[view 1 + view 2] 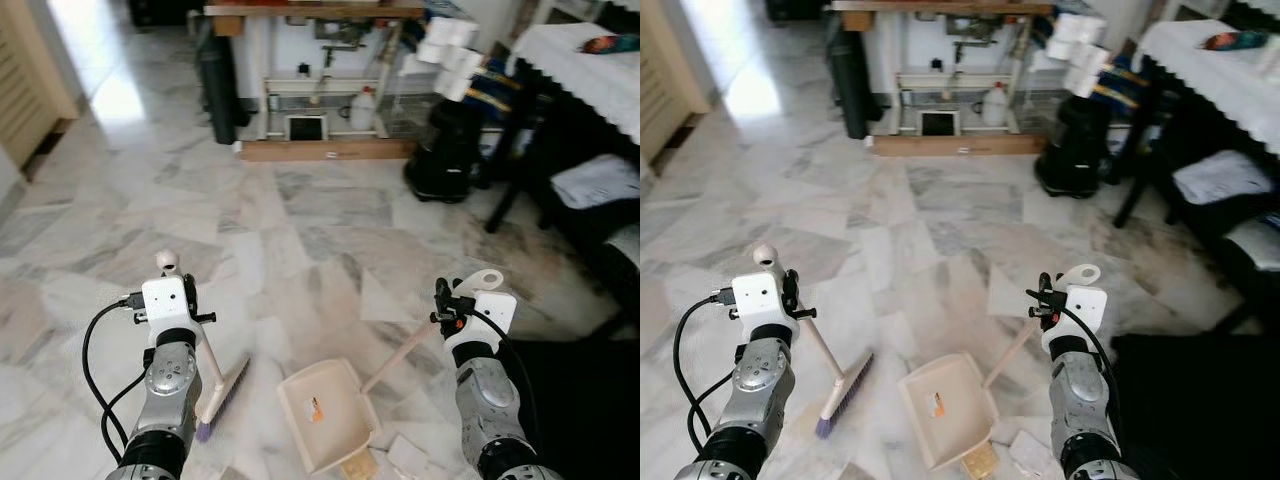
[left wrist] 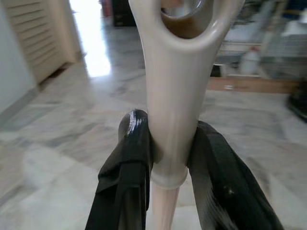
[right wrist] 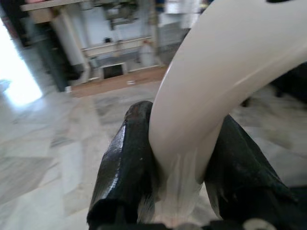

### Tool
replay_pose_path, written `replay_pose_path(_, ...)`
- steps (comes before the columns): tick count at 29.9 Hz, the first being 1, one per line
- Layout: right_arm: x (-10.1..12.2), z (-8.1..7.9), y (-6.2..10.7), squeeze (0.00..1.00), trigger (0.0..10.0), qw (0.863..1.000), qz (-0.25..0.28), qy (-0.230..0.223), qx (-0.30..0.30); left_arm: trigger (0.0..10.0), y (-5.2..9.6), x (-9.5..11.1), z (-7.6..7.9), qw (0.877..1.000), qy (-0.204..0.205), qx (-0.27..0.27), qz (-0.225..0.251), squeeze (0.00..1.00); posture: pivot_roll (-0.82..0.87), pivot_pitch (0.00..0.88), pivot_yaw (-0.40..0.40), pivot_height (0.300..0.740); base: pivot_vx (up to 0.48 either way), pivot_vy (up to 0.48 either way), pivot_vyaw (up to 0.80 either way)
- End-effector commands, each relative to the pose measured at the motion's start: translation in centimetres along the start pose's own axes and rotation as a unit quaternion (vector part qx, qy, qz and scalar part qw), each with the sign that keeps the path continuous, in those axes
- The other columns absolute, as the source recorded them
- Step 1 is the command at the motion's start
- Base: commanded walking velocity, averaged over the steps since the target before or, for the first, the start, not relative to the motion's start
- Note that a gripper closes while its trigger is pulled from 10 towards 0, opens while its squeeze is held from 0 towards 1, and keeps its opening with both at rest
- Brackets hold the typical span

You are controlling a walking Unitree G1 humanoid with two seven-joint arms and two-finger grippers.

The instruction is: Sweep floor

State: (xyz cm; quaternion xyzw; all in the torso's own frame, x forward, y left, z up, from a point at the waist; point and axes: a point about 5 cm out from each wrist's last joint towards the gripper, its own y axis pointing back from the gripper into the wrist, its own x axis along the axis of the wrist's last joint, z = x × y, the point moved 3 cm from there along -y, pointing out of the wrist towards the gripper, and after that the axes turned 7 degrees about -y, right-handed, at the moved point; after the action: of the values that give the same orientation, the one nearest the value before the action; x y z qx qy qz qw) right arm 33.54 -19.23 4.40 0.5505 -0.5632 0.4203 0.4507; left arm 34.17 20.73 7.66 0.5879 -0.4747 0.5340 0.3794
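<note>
My left gripper (image 1: 188, 300) is shut on the cream handle of a broom (image 2: 172, 96), low on my left. The broom's purple-bristled head (image 1: 222, 398) rests on the marble floor. My right gripper (image 1: 446, 302) is shut on the looped cream handle (image 3: 216, 81) of a dustpan. The dustpan's tray (image 1: 325, 415) lies flat on the floor between my arms, just right of the broom head. A small orange and white scrap lies inside the tray.
A black bin-like object (image 1: 445, 150) stands ahead on the right, next to a dark table with a white cloth (image 1: 590, 70). A workbench (image 1: 320, 80) and a black cylinder (image 1: 218, 90) line the far wall. A dark mat (image 1: 580, 400) lies at my right.
</note>
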Motion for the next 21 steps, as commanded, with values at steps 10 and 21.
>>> replay_pose_path(10, -0.3, 1.2, 0.0, 0.0, 10.0, 1.0, -0.018, -0.007, -0.014, 10.0, -0.4, 0.9, -0.1, 1.0, 0.01, 0.005, 0.018, 0.0, -0.02, 0.045, -0.02, 0.74, 0.0, 0.12, -0.8)
replay_pose_path(21, -1.1, 2.1, 0.4, 0.0, 10.0, 0.999, -0.044, -0.01, -0.023, 10.0, -0.4, 0.9, -0.1, 1.0, 0.011, 0.004, 0.018, 0.0, -0.03, 0.042, -0.021, 0.74, 0.0, 0.128, -0.8)
